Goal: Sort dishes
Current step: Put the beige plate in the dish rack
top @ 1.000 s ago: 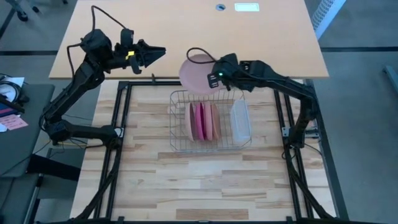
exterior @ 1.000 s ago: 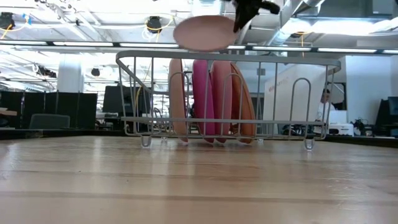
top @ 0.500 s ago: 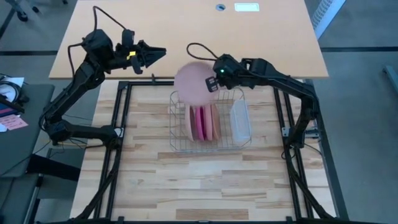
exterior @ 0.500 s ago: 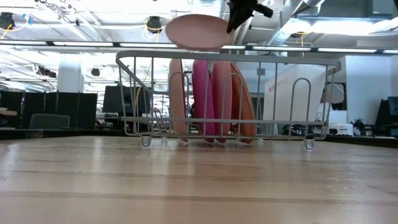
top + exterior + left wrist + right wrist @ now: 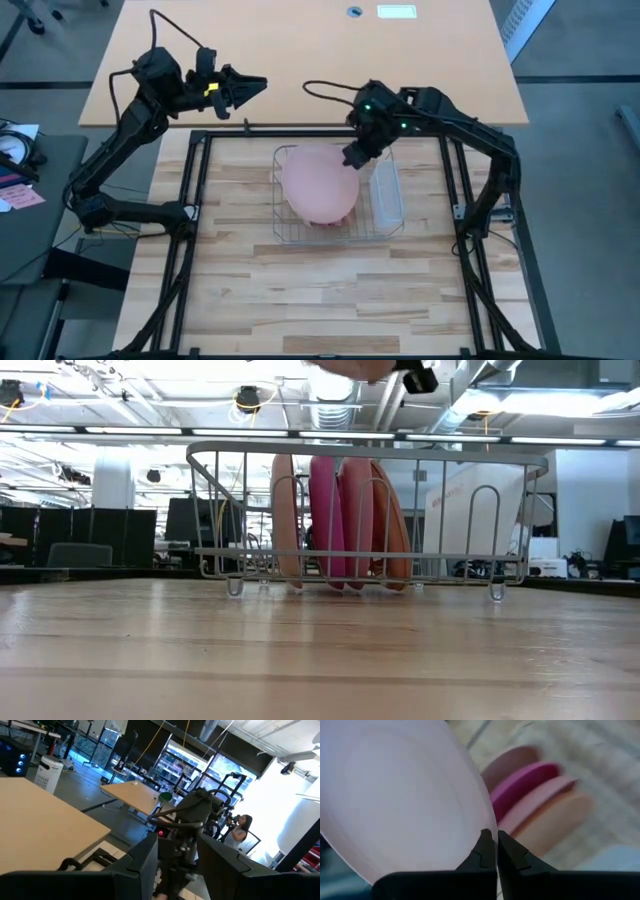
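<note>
A pale pink plate [image 5: 318, 186] hangs over the wire rack [image 5: 283, 232], with my right gripper [image 5: 352, 158] shut on its rim. It hides the rack's plates in the high view. In the low view only its underside [image 5: 350, 366] shows at the top edge. Several plates stand on edge in the rack: salmon [image 5: 285, 520], magenta [image 5: 322, 515], pink [image 5: 355, 520] and orange [image 5: 392, 530]. My left gripper [image 5: 258, 86] waits open, high over the table's far left corner. My right gripper pinches the pale pink plate's rim [image 5: 482, 820] between its two fingers, at the plate's far right edge. The fingers slant down from the far right. The plate is lifted clear above the rack and lies close to level.
A translucent rectangular tub [image 5: 387, 192] stands at the rack's right end. Bare wooden table [image 5: 320, 290] lies near the front edge. A tan desk [image 5: 300, 50] sits beyond the table's far edge. A person [image 5: 240, 827] shows in the room behind.
My right gripper has turned at the wrist and tipped to point down, staying shut. The pale pink plate has swung from beyond the rack's far left corner to over the rack's middle, and has passed almost out of the low view.
</note>
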